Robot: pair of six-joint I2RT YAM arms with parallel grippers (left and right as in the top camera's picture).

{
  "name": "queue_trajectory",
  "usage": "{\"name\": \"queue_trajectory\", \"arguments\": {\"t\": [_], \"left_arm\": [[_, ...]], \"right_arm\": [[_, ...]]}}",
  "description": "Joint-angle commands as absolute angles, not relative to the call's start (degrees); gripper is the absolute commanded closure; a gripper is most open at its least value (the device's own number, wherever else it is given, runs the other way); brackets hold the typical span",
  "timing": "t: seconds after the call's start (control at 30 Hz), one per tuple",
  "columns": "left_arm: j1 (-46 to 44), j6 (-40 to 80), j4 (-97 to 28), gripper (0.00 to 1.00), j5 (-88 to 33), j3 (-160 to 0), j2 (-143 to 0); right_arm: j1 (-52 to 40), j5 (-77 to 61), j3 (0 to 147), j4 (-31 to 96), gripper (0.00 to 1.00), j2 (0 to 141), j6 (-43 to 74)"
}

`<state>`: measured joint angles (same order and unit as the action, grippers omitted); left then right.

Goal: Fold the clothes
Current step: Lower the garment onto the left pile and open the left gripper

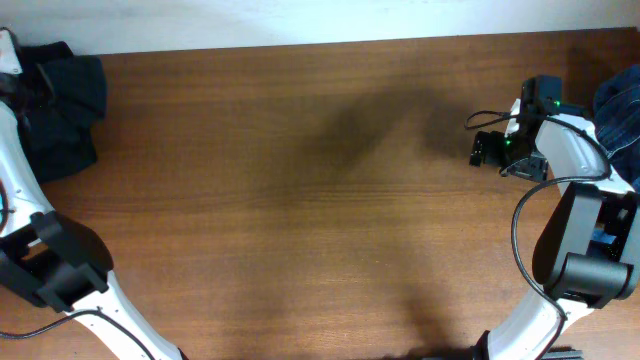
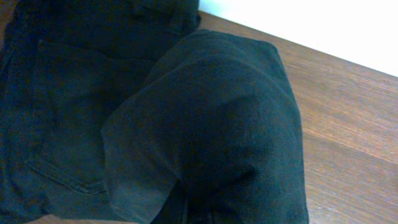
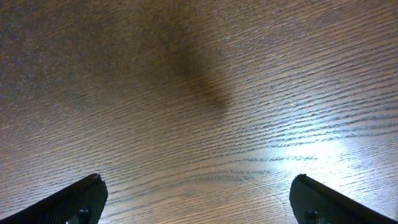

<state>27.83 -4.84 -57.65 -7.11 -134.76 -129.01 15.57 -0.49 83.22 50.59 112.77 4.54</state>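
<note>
A brown wooden table (image 1: 300, 200) is bare across its middle, leaving room to spread cloth. A heap of very dark, soft clothes (image 1: 60, 100) sits in the upper left corner of the overhead frame. The left gripper (image 1: 14, 68) is raised above the heap and closed. Its fingers are hidden, but cloth humps up toward the wrist camera, so it probably holds a garment to lay it on the heap. The right gripper (image 3: 196, 186) hangs wide open and empty over bare wood at centre right, likely waiting. Blue cloth (image 1: 622, 100) shows at the right edge.
</note>
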Motion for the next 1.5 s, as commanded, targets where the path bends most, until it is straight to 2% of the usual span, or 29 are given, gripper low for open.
{"name": "queue_trajectory", "arguments": {"t": [0.0, 0.1, 0.23, 0.43, 0.73, 1.03, 1.33, 1.37, 1.4, 1.47], "left_arm": [[29.02, -3.79, -56.95, 1.0, -9.37, -136.0, -132.7], [30.46, -0.47, -55.86, 1.0, -15.46, -136.0, -134.96], [31.77, 0.95, -52.9, 1.0, -30.04, -136.07, -135.28], [29.34, 4.84, -52.51, 1.0, -40.69, -139.33, -135.06], [26.09, 21.45, -49.47, 1.0, -45.21, -141.21, -135.09], [35.88, 24.38, -47.16, 1.0, -39.33, -138.56, -135.37], [44.62, 24.38, -46.83, 1.0, -42.92, -135.11, -144.2], [45.28, 24.36, -46.87, 0.99, -43.31, -135.11, -144.68], [45.93, 23.94, -46.87, 0.93, -43.31, -135.11, -145.1], [46.85, 22.09, -46.72, 0.67, -43.31, -135.11, -145.1]], "right_arm": [[15.79, -0.82, 84.01, 50.57, 0.01, 111.7, 4.91], [15.79, -0.82, 84.01, 50.57, 0.01, 111.7, 4.91], [15.79, -0.82, 84.01, 50.57, 0.01, 111.7, 4.91], [15.79, -0.82, 84.01, 50.57, 0.01, 111.7, 4.91], [15.79, -0.82, 84.01, 50.57, 0.01, 111.7, 4.91], [15.79, -0.82, 84.01, 50.57, 0.01, 111.7, 4.91], [15.79, -0.82, 84.01, 50.57, 0.01, 111.7, 4.91], [15.79, -0.82, 84.01, 50.57, 0.01, 111.7, 4.93], [15.79, -0.82, 84.01, 50.57, 0.01, 111.7, 4.91], [15.79, -0.82, 84.01, 50.57, 0.01, 111.7, 4.93]]}}
